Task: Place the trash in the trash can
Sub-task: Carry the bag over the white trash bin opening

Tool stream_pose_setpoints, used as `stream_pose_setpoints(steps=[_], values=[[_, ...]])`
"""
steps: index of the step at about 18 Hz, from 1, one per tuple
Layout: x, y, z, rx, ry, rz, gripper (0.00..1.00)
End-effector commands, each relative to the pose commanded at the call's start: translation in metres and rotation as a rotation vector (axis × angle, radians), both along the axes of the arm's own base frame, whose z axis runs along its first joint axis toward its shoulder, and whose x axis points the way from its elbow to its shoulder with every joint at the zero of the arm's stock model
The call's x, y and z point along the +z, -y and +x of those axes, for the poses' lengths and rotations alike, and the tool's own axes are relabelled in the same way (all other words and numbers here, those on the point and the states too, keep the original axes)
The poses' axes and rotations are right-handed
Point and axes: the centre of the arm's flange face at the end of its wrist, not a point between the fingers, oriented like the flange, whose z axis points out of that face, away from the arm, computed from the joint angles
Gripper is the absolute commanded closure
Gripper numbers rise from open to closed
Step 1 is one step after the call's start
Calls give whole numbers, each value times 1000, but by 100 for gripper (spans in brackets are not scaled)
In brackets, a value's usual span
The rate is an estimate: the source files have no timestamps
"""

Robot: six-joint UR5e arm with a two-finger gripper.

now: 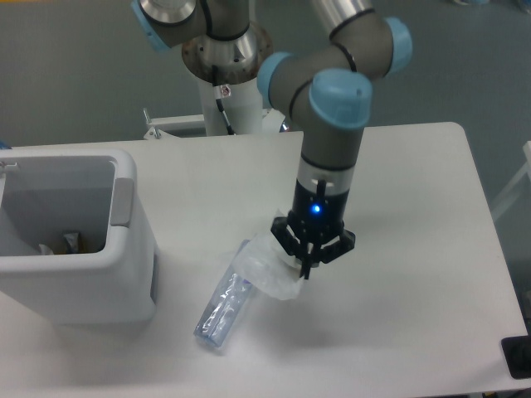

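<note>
1. Jaws of the gripper are pinched on the crumpled plastic wrapper, which hangs off them to the left, lifted above the table.
2. Two pieces of trash are out on view: that one wrapper and one crushed clear bottle.
3. One bottle lies flat on the table, slanting from lower left to upper right; its upper end, with cap and label, is hidden behind the hanging wrapper.
4. One trash can, white with a grey side panel, stands on the left part of the table, well apart from the gripper; its left side is cut off by the picture's edge.
5. Inside the can a few small items lie at the bottom, too small and shadowed to name or count.
6. One arm reaches down from a base at the far edge of the table; its upper links run out of the top of the picture.
</note>
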Motion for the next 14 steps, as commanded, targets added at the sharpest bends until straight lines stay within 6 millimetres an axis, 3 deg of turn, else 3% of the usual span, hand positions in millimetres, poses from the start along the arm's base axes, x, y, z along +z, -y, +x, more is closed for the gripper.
stream_pose_setpoints(steps=[3, 5, 10, 14], values=[[41, -9, 19, -18, 67, 121, 100], [62, -18, 44, -58, 66, 160, 100], [87, -31, 126, -154, 74, 184, 100], [91, -40, 160, -168, 117, 182, 100]])
